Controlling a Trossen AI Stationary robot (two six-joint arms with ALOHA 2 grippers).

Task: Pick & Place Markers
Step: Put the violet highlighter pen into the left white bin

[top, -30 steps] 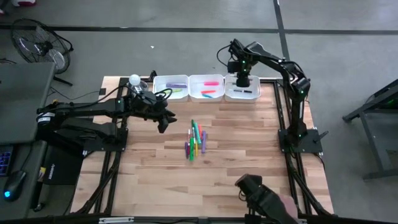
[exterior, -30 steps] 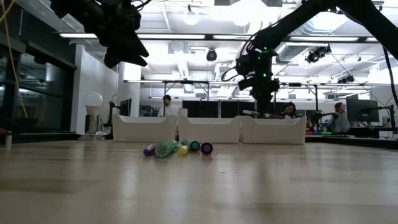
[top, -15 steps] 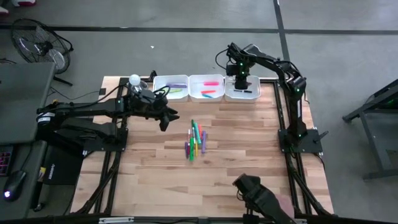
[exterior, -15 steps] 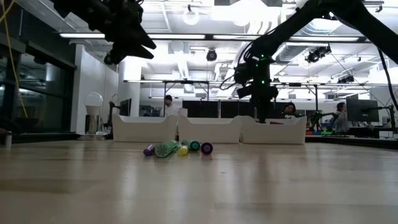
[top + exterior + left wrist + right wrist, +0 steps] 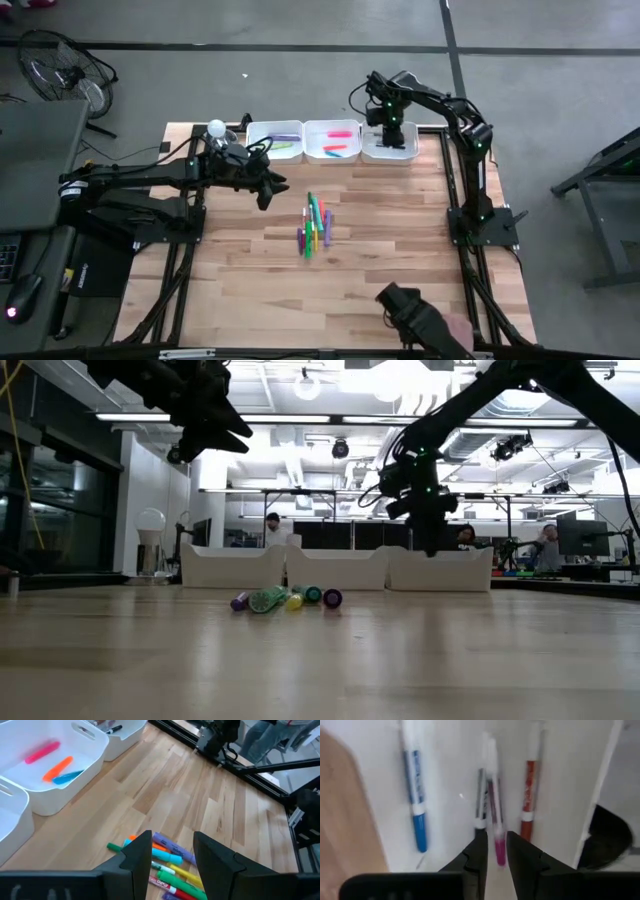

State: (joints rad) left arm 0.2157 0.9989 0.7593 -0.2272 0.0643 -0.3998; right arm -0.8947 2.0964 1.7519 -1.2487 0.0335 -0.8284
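A pile of markers [image 5: 315, 225] in green, yellow, orange, purple and blue lies on the wooden table's middle; it also shows in the low view [image 5: 285, 598] and the left wrist view [image 5: 170, 867]. My left gripper [image 5: 265, 192] hovers open, high above the table and left of the pile [image 5: 172, 855]. My right gripper [image 5: 390, 130] reaches down into the right white tray [image 5: 405, 152]. Its fingers stand narrowly apart [image 5: 494, 852] above a pink-capped marker [image 5: 496, 820]. Blue [image 5: 415, 795], black [image 5: 480, 795] and red [image 5: 527, 790] markers lie on the tray floor. My right gripper comes from above into the right tray, with the pink-capped marker lying on the tray floor below its fingertips. The gap is wider than the marker, and I cannot tell whether a finger touches it.
Three white trays stand in a row at the far edge. The left tray [image 5: 255, 140] holds purple and green markers, the middle tray [image 5: 308, 140] pink, orange and blue ones. A person's hand with a dark object [image 5: 420, 318] shows at the near edge. Bare wood surrounds the pile.
My right gripper has come down into the right tray and shifted slightly toward the table's near edge. My left gripper has tipped up and moved a little right, toward the pile. The pile has stayed still.
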